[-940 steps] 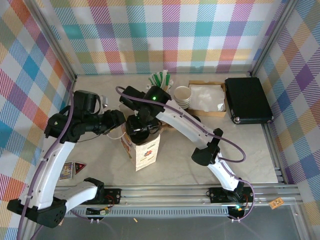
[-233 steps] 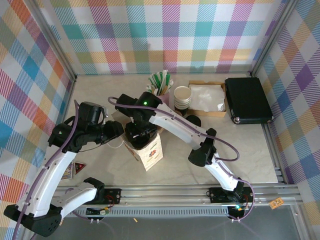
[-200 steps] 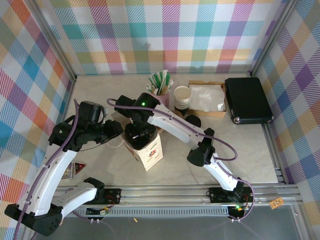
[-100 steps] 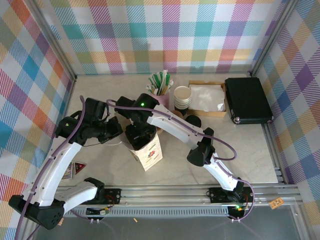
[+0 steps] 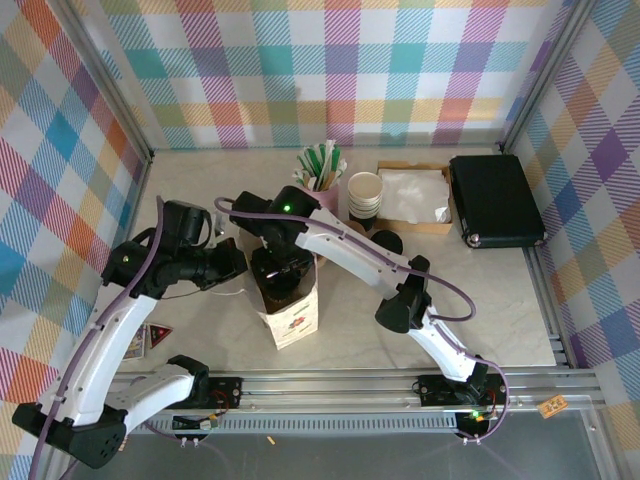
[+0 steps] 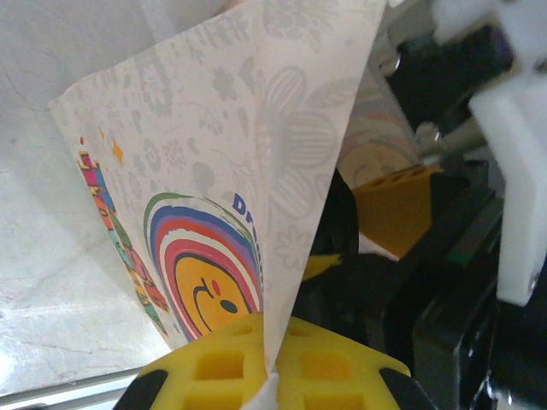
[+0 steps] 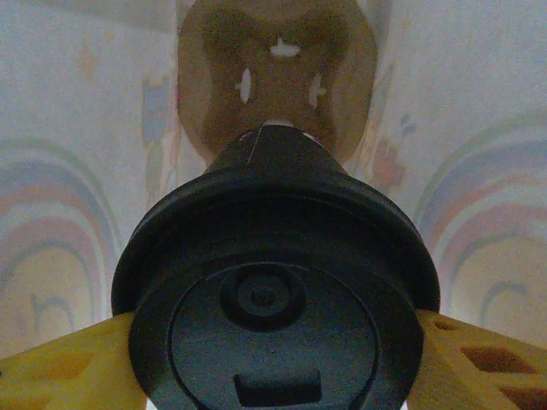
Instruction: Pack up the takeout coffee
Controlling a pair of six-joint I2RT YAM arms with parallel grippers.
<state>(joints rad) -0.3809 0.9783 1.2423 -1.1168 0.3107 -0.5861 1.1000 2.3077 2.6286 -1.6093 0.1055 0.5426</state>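
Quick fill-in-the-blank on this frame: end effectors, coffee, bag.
1. The ____ end effector is shut on the bag's top edge.
2. The right end effector holds the coffee by its black ____.
3. The coffee is ____ the bag.

Missing words: left; lid; inside.

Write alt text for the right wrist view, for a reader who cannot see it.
The takeout coffee, seen from above as a black lid, sits gripped between the right gripper's yellow fingers, down inside a white paper bag printed with rainbows. A tan cardboard piece shows beyond the cup.
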